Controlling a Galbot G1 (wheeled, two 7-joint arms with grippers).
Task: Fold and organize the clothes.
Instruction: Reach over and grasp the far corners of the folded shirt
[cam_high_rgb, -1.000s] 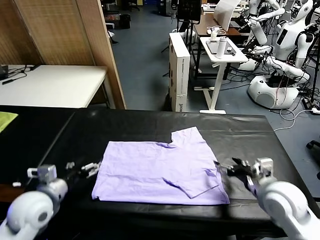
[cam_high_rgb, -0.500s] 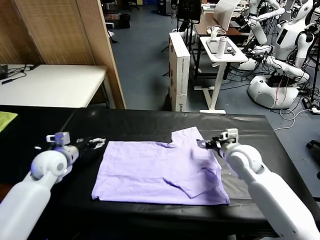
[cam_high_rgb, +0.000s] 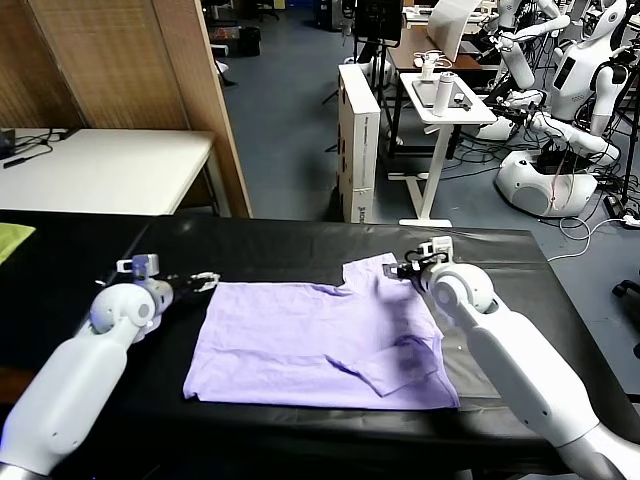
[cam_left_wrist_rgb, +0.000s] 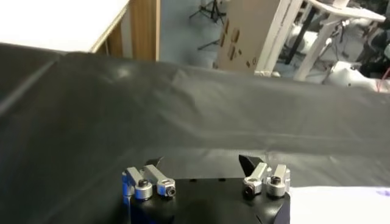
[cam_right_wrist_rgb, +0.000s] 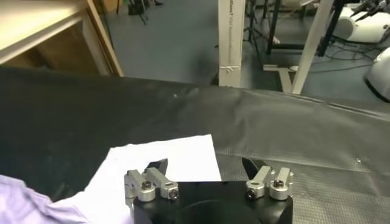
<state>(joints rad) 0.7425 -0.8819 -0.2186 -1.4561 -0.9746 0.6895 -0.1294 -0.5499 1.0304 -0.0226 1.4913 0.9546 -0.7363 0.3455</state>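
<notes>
The lavender T-shirt (cam_high_rgb: 320, 335) lies flat on the black table cover (cam_high_rgb: 500, 255), with a folded flap near its front right corner. My left gripper (cam_high_rgb: 201, 282) is open just beside the shirt's far left corner and holds nothing. In the left wrist view the left gripper (cam_left_wrist_rgb: 201, 163) hovers over bare black cover, and the shirt's edge (cam_left_wrist_rgb: 344, 204) shows to one side. My right gripper (cam_high_rgb: 404, 268) is open at the shirt's far right corner. In the right wrist view the right gripper (cam_right_wrist_rgb: 204, 165) stands over that pale shirt corner (cam_right_wrist_rgb: 177, 155).
A yellow-green cloth (cam_high_rgb: 12, 238) lies at the table's far left edge. Beyond the table stand a white table (cam_high_rgb: 100, 170), a wooden partition (cam_high_rgb: 140, 70), an upright white box (cam_high_rgb: 358, 140), a small stand (cam_high_rgb: 445, 100) and other robots (cam_high_rgb: 560, 110).
Both arms have swept from the middle of the shirt's sides to the shirt's far corners, the left at the far left, the right at the far right. Both grippers stayed open.
</notes>
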